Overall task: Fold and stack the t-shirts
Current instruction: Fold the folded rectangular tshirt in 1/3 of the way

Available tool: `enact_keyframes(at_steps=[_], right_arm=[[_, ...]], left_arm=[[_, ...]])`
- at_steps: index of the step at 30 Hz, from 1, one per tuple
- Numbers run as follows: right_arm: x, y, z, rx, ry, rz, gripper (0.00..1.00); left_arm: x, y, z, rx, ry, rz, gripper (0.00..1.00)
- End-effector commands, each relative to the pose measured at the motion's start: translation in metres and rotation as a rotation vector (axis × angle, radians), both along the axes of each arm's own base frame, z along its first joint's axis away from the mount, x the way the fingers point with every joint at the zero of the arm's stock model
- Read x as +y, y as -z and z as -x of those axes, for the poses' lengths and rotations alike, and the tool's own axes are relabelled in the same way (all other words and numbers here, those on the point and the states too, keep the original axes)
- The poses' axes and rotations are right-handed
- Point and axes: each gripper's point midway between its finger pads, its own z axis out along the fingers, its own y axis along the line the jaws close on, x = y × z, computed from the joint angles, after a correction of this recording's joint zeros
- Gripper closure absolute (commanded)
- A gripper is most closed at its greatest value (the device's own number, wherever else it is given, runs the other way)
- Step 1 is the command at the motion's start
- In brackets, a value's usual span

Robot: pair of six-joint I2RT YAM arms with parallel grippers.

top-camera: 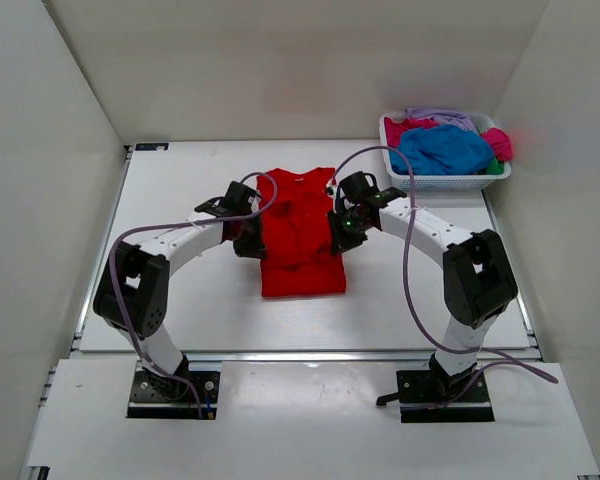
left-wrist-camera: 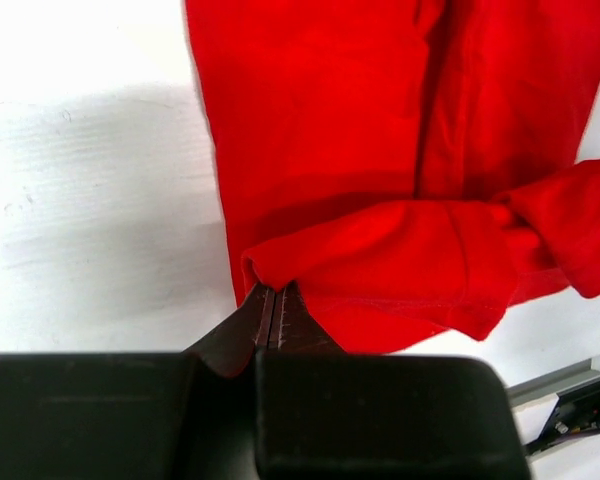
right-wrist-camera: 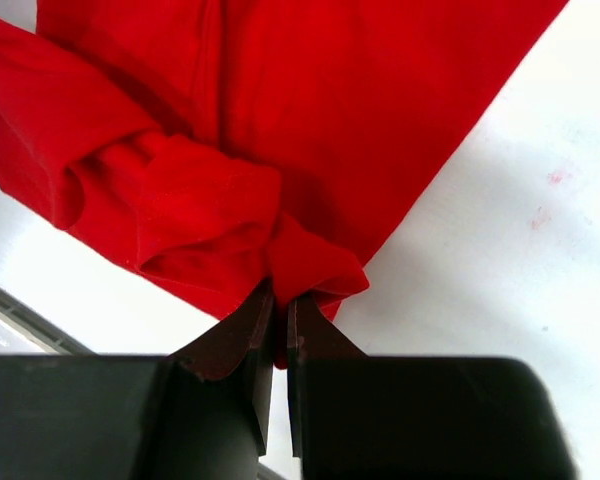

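At the tips of the left gripper [left-wrist-camera: 275, 300], the dark jaws were pressed together on a rolled fold of the bright red cloth t-shirt [left-wrist-camera: 380, 150], pinching its edge just where the cloth met the white tabletop [left-wrist-camera: 80, 200]. Just beyond those tips the lifted fold ran off to the gripper's right as a rumpled flap lying over the flat body of the garment, which stretched away ahead. The right gripper [right-wrist-camera: 280, 300] held on likewise, its jaws closed on a small bunched knot of the same red cloth. A looser roll of fabric spilled to its left, and the smooth panel reached forward and to its right. From above, the two grippers faced each other across the shirt, one at each side edge, with the garment spread flat on the table between them. Well beyond the right gripper, at the far corner of the table, a white plastic mesh basket [top-camera: 450, 183] held a heap of other shirts. A blue t-shirt [top-camera: 440, 148] lay on top, with a magenta-pink t-shirt [top-camera: 405, 128], a lavender t-shirt [top-camera: 440, 117] and a scrap of green cloth [top-camera: 495, 167] around it.
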Motion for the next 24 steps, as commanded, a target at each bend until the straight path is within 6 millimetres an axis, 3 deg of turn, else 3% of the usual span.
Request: enact_keyframes(at_steps=[1, 7, 14, 19, 24], right_arm=[[-0.003, -0.006, -0.023, -0.054, 0.004, 0.005, 0.99], [-0.004, 0.003, -0.036, -0.057, 0.023, 0.028, 0.93], [-0.008, -0.006, -0.053, -0.108, 0.087, -0.017, 0.82], [-0.009, -0.022, -0.064, -0.158, 0.152, -0.143, 0.74], [-0.007, -0.024, -0.064, -0.188, 0.098, -0.142, 0.72]], left_arm=[[0.007, -0.006, -0.019, -0.052, -0.015, -0.022, 1.00], [0.014, -0.003, -0.028, -0.071, -0.051, -0.015, 0.98], [0.015, -0.010, -0.055, -0.116, -0.101, 0.035, 0.74], [-0.004, -0.018, -0.074, -0.130, -0.098, 0.124, 0.58], [-0.017, -0.015, -0.083, -0.111, -0.062, 0.144, 0.54]])
